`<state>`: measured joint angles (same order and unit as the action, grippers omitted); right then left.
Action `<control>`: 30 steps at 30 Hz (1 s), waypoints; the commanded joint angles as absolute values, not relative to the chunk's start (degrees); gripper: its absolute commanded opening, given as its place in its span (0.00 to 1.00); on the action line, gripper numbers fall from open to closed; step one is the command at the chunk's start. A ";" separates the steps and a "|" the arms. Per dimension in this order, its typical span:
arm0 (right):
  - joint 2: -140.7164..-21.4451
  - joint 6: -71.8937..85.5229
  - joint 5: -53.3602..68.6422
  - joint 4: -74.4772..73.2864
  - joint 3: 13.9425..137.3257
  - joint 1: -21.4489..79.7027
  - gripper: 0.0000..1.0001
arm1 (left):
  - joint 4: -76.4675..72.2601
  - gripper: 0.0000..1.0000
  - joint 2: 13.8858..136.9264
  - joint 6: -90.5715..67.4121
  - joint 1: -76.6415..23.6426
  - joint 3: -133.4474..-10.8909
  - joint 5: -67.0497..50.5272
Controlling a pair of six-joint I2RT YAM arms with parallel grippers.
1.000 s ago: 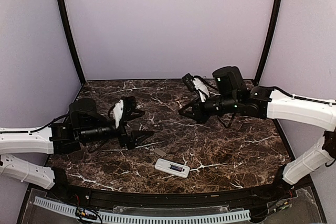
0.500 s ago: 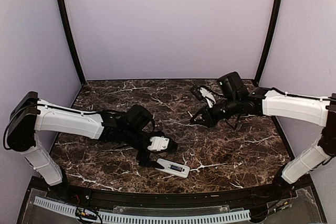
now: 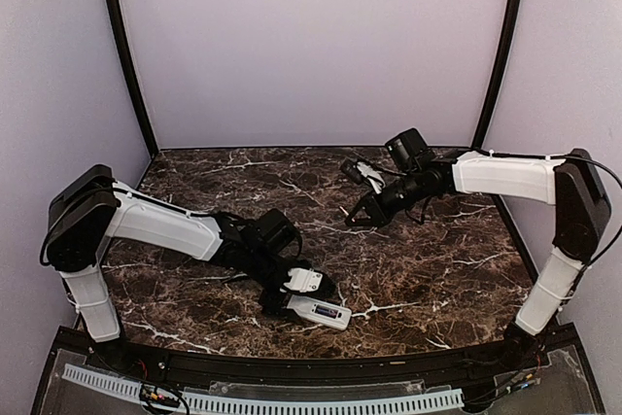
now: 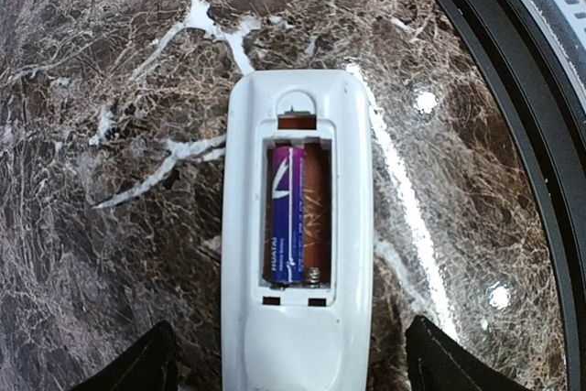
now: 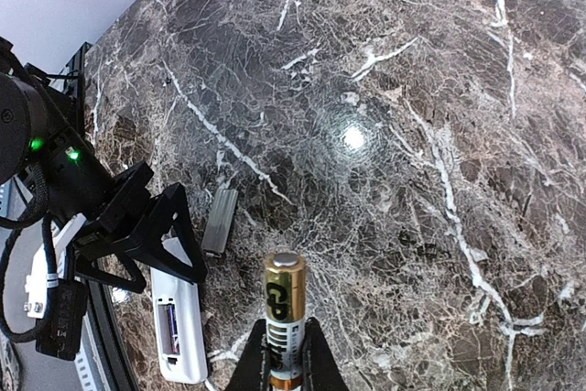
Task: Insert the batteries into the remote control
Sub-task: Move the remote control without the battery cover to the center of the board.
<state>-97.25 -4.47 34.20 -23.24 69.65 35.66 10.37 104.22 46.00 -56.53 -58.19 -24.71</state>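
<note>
Two arms over marble

Lilac walls (image 3: pixel 311 46) are ringing the brown table (image 3: pixel 437 279). Left gripper (image 4: pixel 293 371) is hanging spread over the remote control (image 4: pixel 243 226) at the front edge. Its wrist view is showing a purple battery (image 4: pixel 286 212) inside, only a dark patch from above. Right gripper (image 5: pixel 286 363) is pinching a gold battery (image 5: pixel 284 304).

Swung in — left end effector (image 3: pixel 292 304) now straddles remote control (image 3: pixel 321 313).

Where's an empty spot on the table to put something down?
The wide bare marble table right of the remote control, and the back-left corner. It's crowded at the front middle: left hand, remote, small grey piece.
</note>
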 commanded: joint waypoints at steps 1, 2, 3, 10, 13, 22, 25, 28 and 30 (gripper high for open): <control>-98.80 -5.63 37.01 -23.86 71.40 35.12 0.00 | 13.15 0.83 104.81 46.15 -56.51 -58.69 -25.30; -98.85 -5.56 37.07 -23.88 71.56 35.07 0.00 | 13.15 0.83 104.87 45.95 -56.51 -58.35 -25.13; -98.85 -5.46 37.09 -23.83 71.54 34.97 0.00 | 13.04 0.80 104.86 45.69 -56.47 -58.27 -24.85; -98.36 -5.47 37.00 -24.42 71.54 34.63 0.00 | 9.80 0.61 104.41 40.84 -56.91 -57.07 -23.39; -97.89 -5.62 36.91 -24.44 71.54 34.37 0.00 | 8.73 0.60 104.35 39.96 -57.10 -56.03 -23.19; -97.80 -5.71 37.18 -24.78 71.98 33.97 0.00 | 7.79 0.49 104.45 38.61 -58.70 -54.98 -20.77; -97.54 -5.71 37.11 -25.01 71.92 33.91 0.00 | 5.39 0.38 103.54 37.91 -59.90 -53.26 -18.78; -97.01 -5.76 36.85 -25.09 71.56 33.90 0.00 | 4.95 0.25 102.86 37.23 -61.82 -52.75 -15.63; -96.67 -5.80 36.58 -25.16 71.53 33.92 0.00 | 4.94 0.18 102.26 36.77 -62.86 -52.51 -14.28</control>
